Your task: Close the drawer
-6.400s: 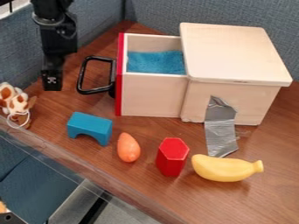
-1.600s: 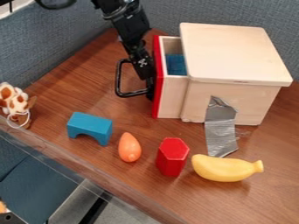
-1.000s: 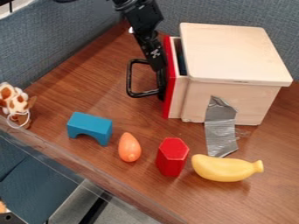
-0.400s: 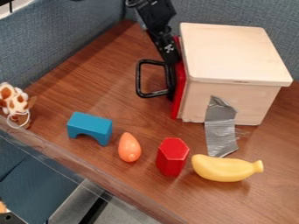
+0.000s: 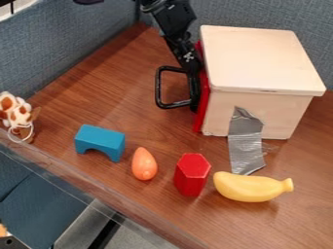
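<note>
Drawer [image 5: 204, 103] against box's [image 5: 253, 58] edge | pincer [image 5: 193, 68] beside it, state unclear | tabletop [image 5: 123, 87] between handle [image 5: 158, 90] and partition [image 5: 71, 46]

Red drawer front [image 5: 203, 104], yellow banana [image 5: 250, 187]

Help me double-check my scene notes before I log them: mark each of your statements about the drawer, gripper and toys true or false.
1. The drawer stands wide open. False: the red drawer front sits up against the box, or very nearly.
2. The gripper is at the drawer front, beside the handle. True.
3. The banana lies between the blue block and the carrot. False: the banana lies on the far side of the red block from them.
4. Grey tape runs from the box down onto the table. True.
5. The handle is white. False: the handle is black.
</note>
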Available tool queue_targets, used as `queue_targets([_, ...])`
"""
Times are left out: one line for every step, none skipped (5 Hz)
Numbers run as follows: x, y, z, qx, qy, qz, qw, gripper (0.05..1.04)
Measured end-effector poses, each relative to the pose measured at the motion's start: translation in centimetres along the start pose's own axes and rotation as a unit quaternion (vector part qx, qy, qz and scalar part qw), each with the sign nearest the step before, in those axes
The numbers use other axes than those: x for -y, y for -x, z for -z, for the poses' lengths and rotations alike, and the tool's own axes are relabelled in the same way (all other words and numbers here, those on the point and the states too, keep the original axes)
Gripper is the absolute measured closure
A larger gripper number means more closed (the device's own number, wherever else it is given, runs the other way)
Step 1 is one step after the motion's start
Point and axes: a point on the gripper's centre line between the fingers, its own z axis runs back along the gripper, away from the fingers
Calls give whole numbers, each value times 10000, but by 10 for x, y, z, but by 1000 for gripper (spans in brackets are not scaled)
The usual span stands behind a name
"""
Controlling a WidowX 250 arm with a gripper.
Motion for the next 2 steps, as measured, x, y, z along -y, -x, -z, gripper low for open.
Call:
queue_targets([5, -1, -8, -117, -15, 116, 9999, 85])
queue_targets([2, -8, -52, -276, -558, 175, 9979, 84])
